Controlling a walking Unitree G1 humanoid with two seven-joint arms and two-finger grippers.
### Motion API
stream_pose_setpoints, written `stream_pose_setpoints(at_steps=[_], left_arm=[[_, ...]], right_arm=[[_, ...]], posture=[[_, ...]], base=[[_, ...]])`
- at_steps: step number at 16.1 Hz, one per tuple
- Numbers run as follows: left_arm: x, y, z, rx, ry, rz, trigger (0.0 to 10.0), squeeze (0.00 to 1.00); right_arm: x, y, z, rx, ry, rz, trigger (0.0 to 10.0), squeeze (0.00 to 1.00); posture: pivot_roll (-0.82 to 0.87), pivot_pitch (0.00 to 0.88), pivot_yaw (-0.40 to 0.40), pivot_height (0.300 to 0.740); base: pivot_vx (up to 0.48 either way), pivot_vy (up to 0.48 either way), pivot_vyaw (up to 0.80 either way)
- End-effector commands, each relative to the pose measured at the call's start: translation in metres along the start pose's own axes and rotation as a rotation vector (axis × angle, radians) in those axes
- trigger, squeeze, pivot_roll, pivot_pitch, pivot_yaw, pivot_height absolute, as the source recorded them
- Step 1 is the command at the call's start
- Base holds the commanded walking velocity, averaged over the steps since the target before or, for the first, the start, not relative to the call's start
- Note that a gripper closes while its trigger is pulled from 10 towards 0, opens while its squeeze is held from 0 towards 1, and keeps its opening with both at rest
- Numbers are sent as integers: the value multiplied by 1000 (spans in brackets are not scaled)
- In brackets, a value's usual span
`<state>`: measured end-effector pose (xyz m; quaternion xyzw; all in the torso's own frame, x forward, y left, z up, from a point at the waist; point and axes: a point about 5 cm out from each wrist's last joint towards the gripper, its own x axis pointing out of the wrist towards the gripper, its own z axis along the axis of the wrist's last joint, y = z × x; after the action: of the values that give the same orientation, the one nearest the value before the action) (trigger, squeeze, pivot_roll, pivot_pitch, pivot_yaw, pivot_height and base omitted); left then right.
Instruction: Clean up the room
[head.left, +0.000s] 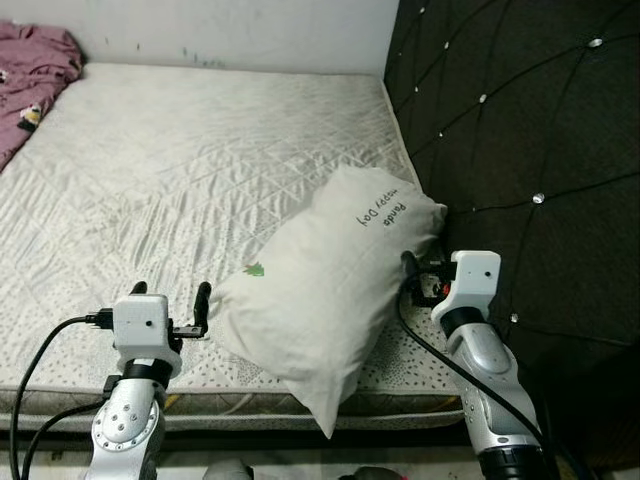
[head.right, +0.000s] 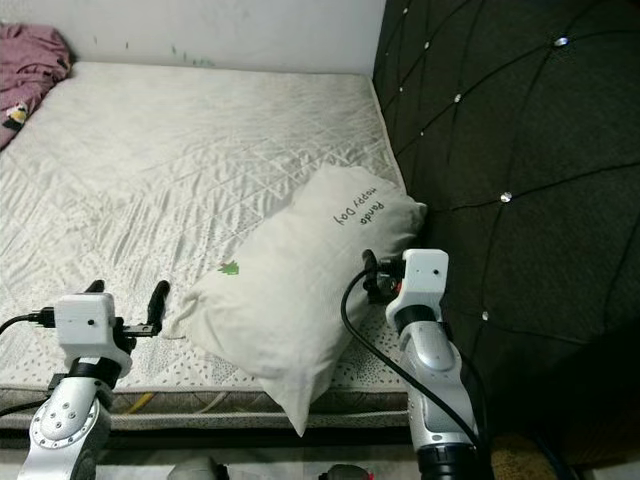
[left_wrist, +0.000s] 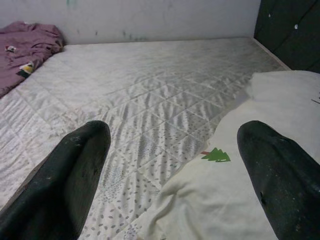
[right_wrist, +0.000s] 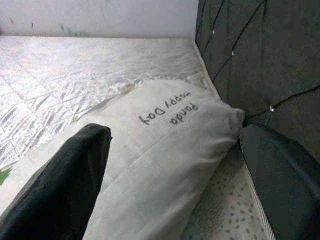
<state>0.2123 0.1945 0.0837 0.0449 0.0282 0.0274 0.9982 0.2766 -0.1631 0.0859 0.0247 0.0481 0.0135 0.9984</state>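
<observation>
A white pillow (head.left: 320, 290) with dark lettering and a small green tree mark lies slanted on the quilted mattress (head.left: 200, 160), close to the headboard. Its lower corner hangs over the mattress's front edge. My left gripper (head.left: 171, 296) is open at the pillow's left corner, and in the left wrist view that corner (left_wrist: 225, 200) lies between the two black fingers (left_wrist: 75, 170). My right gripper (head.left: 425, 272) is open at the pillow's right edge, between pillow and headboard. The right wrist view has the lettered end of the pillow (right_wrist: 170, 130) between its spread fingers (right_wrist: 65, 180).
A dark tufted headboard (head.left: 520, 120) rises along the right side, close to my right arm. A crumpled purple cloth (head.left: 35, 70) lies at the mattress's far left corner. A pale wall (head.left: 250, 30) runs behind the bed.
</observation>
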Motion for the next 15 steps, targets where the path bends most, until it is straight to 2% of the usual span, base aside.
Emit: stream_pose_setpoints(at_steps=[1,5,7,9,11,15], left_arm=[[0,2,7,-4,-25,19,10000,0],[5,3,13,-6,-49,29,10000,0],[9,5,10,-4,-15,75,10000,0],[10,4,8,-27,14,71,10000,0],[11,2,7,-54,21,43,10000,0],[10,1,8,-44,21,42,10000,0]], right_arm=[[0,2,8,4,-24,7,10000,0],[-1,3,10,6,-28,5,10000,0],[0,3,10,3,-24,6,10000,0],[0,2,10,-2,-18,4,10000,0],[0,2,10,-6,-17,2,10000,0],[0,1,10,-7,-13,0,10000,0]], posture=[[46,97,-37,740],[35,97,-34,740],[31,93,-37,740],[30,93,-37,740],[29,95,-39,740],[38,97,-40,740]], base=[[0,0,0],[0,0,0],[0,0,0],[0,0,0],[0,480,0],[0,480,0]])
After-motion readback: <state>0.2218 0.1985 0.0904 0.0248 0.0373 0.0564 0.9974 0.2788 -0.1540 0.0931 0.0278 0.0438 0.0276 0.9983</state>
